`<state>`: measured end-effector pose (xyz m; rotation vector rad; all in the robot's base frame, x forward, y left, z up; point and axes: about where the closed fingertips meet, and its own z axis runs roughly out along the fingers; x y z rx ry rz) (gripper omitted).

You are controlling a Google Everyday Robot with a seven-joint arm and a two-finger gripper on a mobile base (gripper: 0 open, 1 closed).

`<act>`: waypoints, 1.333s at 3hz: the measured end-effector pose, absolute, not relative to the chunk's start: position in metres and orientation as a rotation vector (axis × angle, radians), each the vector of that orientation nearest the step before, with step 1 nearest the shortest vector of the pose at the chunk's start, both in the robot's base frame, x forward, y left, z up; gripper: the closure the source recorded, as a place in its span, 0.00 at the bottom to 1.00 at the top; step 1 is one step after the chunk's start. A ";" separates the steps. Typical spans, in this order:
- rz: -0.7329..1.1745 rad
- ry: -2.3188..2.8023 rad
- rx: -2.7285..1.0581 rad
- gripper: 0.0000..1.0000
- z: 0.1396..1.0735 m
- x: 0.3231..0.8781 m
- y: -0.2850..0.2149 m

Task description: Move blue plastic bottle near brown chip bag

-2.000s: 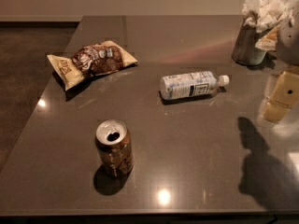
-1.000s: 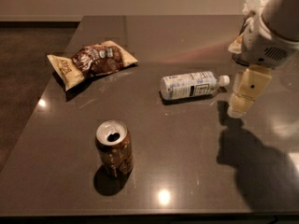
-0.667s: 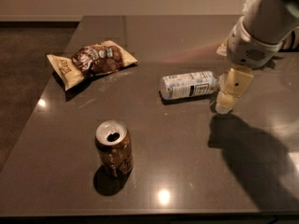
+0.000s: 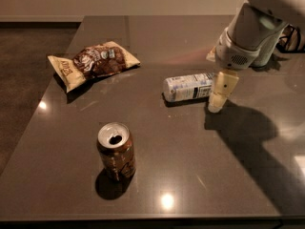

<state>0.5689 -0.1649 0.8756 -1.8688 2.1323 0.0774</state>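
The blue plastic bottle [image 4: 187, 88] lies on its side in the middle of the dark table [image 4: 190, 166], its cap end pointing right and hidden behind the gripper. The brown chip bag [image 4: 93, 64] lies flat at the back left, well apart from the bottle. My gripper [image 4: 217, 99] hangs from the white arm [image 4: 250, 30] that comes in from the upper right. It is above the table at the bottle's right end, close to the cap end.
A brown soda can [image 4: 116, 150] stands open-topped at the front left, well in front of the bottle. A dark object [image 4: 290, 37] sits at the back right behind the arm. The table's left and front edges are near.
The arm and gripper have moved left and down from the right edge to the bottle's cap end. The bottle, chip bag and can have stayed in place.
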 end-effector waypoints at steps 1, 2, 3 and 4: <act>0.078 2.116 -1.911 0.00 0.860 0.579 -0.161; 0.085 2.100 -1.935 0.18 0.852 0.585 -0.157; 0.094 2.073 -1.959 0.41 0.852 0.587 -0.147; 0.128 2.088 -1.953 0.64 0.856 0.588 -0.130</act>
